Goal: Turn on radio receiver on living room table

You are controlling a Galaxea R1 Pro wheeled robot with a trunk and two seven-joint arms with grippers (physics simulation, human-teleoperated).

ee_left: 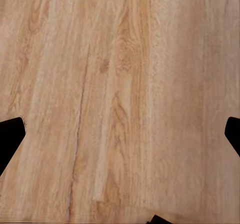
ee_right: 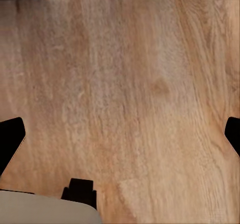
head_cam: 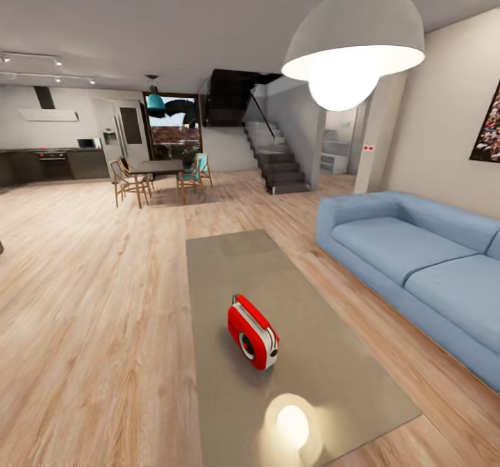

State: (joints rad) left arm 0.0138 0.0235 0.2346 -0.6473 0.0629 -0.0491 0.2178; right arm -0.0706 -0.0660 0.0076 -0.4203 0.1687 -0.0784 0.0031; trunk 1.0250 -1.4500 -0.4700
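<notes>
Ahead: radio receiver (head_cam: 253,332) stands on table (head_cam: 229,258), at its near half, roughly centred across width. Long axis runs diagonally, white dial end toward camera and sofa (head_cam: 417,258) side. Left gripper (ee_left: 120,134) and right gripper (ee_right: 120,134) both point down at wood floor (ee_left: 120,59), jaws spread wide, holding nothing. Radio lies forward of both; which arm nearer cannot tell. Judgement: approach needed before reach.

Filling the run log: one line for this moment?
phase: approach | red rounded radio: upright on grey coffee table | left gripper: open, over wood floor | right gripper: open, same
</notes>
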